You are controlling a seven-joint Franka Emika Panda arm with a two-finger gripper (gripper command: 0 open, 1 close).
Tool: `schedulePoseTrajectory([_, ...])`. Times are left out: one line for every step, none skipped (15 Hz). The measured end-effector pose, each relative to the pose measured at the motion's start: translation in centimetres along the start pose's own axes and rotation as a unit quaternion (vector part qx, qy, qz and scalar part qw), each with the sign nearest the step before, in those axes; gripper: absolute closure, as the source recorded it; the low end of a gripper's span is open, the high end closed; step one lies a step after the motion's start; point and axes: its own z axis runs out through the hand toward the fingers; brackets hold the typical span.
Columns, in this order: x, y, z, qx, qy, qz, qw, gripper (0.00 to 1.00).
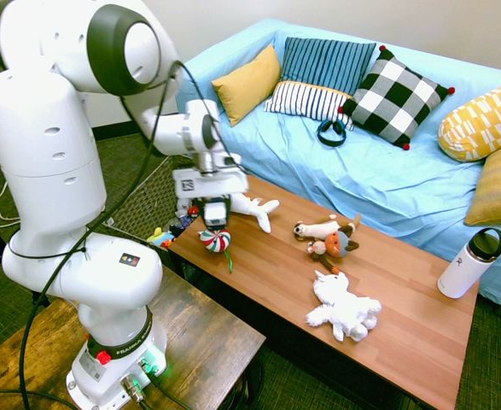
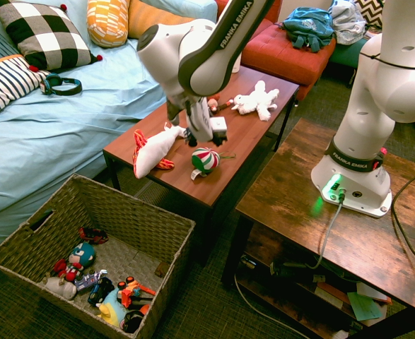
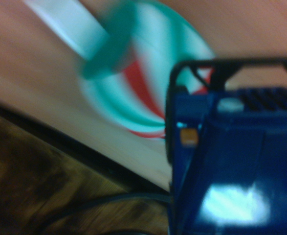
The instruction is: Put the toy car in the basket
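Gripper [image 1: 215, 224] clamped on the one toy car [image 1: 215, 212], held just above the coffee table's [image 1: 421, 342] end nearest the arm.

One striped candy toy [image 1: 215, 241] lies directly below the car at that end's edge; the wrist view shows the dark blue car [image 3: 236, 161] over it. Four plush toys share the tabletop: a white shark [image 2: 153, 149] by the sofa-side edge, two small ones mid-table, one white animal [image 1: 344, 311] toward the far end. One wicker basket [image 2: 161, 236] sits on the floor beyond the near end, with small toys in it.

Opposed high views sharing table [image 1: 421, 325]
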Motion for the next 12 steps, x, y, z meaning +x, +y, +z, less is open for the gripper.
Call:
schedulePoseTrajectory([-2.2, -4.6, -1.6, -0.002, 0.014, -0.009, 1.0, 1.0])
schedulePoseTrajectory([-3.4, -8.5, -2.4, -0.007, 0.021, -0.014, 1.0, 1.0])
schedulePoseTrajectory([-3.1, -11.2, -2.2, -0.01, 0.018, -0.015, 1.0, 1.0])
schedulePoseTrajectory([-1.7, -13.0, -1.5, -0.012, 0.009, -0.015, 1.0, 1.0])
schedulePoseTrajectory([0.1, -14.5, -0.4, -0.012, -0.002, -0.012, 1.0, 1.0])
schedulePoseTrajectory([1.8, -15.9, 0.8, -0.011, -0.012, -0.01, 1.0, 0.0])
schedulePoseTrajectory([3.2, -17.4, 2.0, -0.013, -0.02, -0.008, 1.0, 0.0])
schedulePoseTrajectory([4.2, -19.0, 2.5, -0.017, -0.024, -0.01, 1.0, 0.0])
schedulePoseTrajectory([5.0, -20.5, 2.5, -0.02, -0.023, -0.013, 0.999, 0.0])
schedulePoseTrajectory([5.8, -21.8, 2.3, -0.023, -0.02, -0.013, 0.999, 0.0])
schedulePoseTrajectory([6.7, -22.7, 1.8, -0.025, -0.017, -0.012, 0.999, 0.0])
schedulePoseTrajectory([7.6, -23.3, 1.4, -0.024, -0.015, -0.011, 1.0, 0.0])
